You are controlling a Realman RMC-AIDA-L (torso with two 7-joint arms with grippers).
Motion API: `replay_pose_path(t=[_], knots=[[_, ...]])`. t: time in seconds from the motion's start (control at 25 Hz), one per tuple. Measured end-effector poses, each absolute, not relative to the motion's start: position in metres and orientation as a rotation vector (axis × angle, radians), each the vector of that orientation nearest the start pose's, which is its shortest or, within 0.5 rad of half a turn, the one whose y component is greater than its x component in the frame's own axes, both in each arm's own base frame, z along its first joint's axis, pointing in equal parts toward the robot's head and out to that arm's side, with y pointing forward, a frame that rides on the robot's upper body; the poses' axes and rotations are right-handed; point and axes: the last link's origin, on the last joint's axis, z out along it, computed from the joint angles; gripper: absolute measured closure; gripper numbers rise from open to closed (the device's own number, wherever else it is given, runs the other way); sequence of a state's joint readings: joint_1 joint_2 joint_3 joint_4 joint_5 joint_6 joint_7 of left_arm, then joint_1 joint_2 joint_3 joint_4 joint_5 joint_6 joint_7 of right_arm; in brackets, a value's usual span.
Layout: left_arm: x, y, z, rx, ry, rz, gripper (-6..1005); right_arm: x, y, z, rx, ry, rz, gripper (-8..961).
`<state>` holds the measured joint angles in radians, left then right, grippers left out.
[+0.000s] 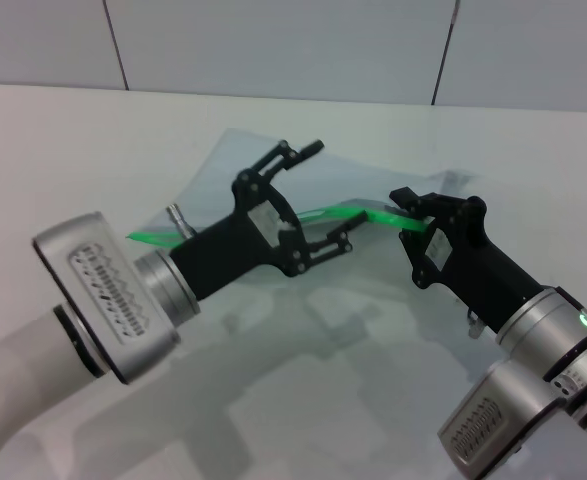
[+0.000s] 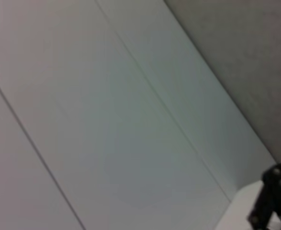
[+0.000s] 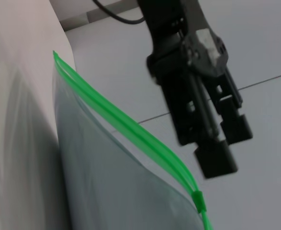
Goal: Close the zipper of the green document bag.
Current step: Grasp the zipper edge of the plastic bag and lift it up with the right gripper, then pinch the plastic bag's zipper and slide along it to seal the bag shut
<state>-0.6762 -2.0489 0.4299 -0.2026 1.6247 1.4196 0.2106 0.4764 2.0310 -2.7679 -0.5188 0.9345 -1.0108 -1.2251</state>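
The green document bag is a translucent pouch raised off the white table, with its bright green zipper running across the middle of the head view. My right gripper is shut on the zipper's right end. My left gripper stands open, one finger above the green strip and one below it, without touching it. In the right wrist view the zipper runs diagonally down to a small darker tab, and the left gripper hangs beside it, apart from the strip.
A tiled wall rises behind the table. The left wrist view is mostly that wall, with a black gripper part at one corner. Both arms crowd the near half of the table.
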Motion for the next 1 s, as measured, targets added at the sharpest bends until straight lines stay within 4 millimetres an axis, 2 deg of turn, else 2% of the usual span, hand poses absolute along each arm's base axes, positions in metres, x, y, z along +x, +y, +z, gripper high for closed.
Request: replay_pose_path(t=[0.24, 1.0], knots=[[-0.227, 0.317, -0.088, -2.169, 0.435, -0.671, 215, 0.234, 0.308, -0.108, -1.859, -0.860, 0.050, 887], [-0.228, 0.321, -0.087, -2.126, 0.532, -0.590, 233, 0.228, 0.300, -0.115, -1.871, -0.924, 0.080, 873]])
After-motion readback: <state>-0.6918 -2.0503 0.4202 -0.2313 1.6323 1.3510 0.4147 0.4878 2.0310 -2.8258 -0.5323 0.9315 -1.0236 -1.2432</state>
